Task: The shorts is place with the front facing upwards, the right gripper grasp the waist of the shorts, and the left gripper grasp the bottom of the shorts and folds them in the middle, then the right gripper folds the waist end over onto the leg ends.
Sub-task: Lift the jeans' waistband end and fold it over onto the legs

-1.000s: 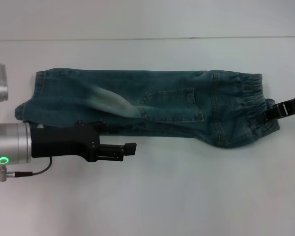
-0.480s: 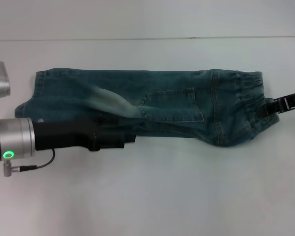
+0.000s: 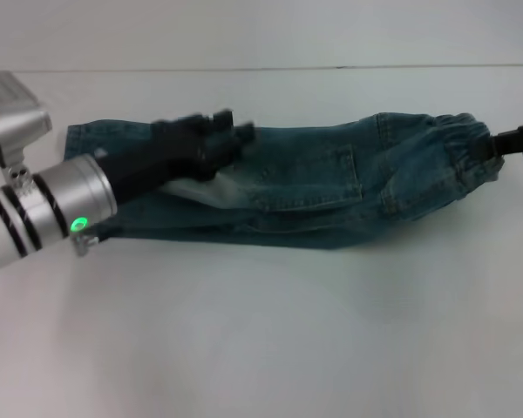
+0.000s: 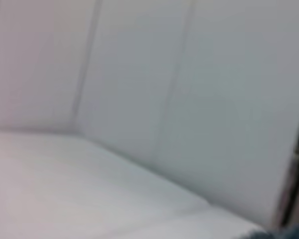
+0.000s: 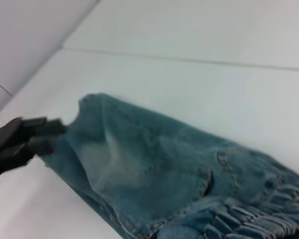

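left wrist view blurred, shorts [image 3: 314, 183] held by right gripper only

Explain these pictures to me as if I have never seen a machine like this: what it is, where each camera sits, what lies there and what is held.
This is a two-armed robot folding clothes. The wide picture is taken from a camera on its head, looking down at a white table. The other two come from cameras on its wrists. The left wrist one shows almost only blank white surfaces.

On the table lie denim shorts, folded lengthwise. The ruffled waist is on the robot's right, the leg ends on its left.

The left end effector, black on a silver and white arm, is over the leg half of the shorts. It is open and grips no cloth. The right end effector reaches in at the waist, which looks lifted there, so it seems to hold it.
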